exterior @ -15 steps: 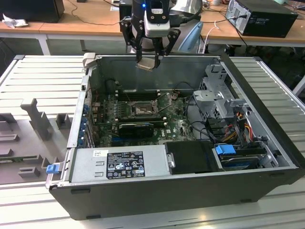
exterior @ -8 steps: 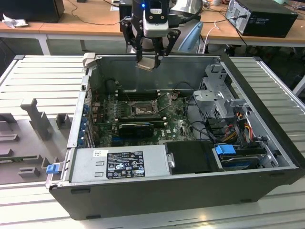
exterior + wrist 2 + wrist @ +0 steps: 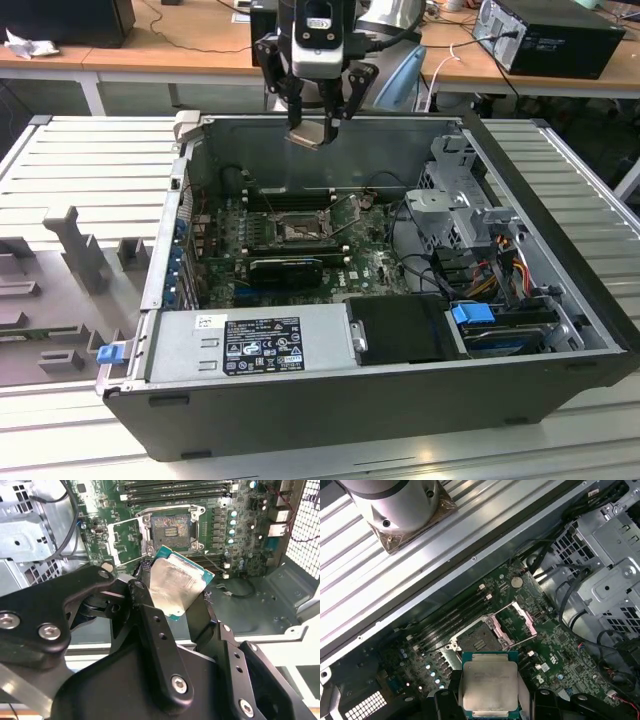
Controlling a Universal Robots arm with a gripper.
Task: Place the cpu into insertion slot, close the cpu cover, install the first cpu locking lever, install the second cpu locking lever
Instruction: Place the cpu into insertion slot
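gripper (image 3: 316, 120): fingers clamped on the cpu (image 3: 310, 136) | cpu: upper centre of the exterior view, tilted, above the computer case (image 3: 400, 420), off the board | insertion slot (image 3: 297, 231): mid-frame on the green motherboard (image 3: 370, 265), contacts exposed | cpu cover (image 3: 516, 621): swung open beside the slot

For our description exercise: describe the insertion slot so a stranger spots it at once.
Inside the open computer case lies a green motherboard. Mid-board sits the insertion slot, square, dark, grey-rimmed, unlike the long black memory slots beside it.
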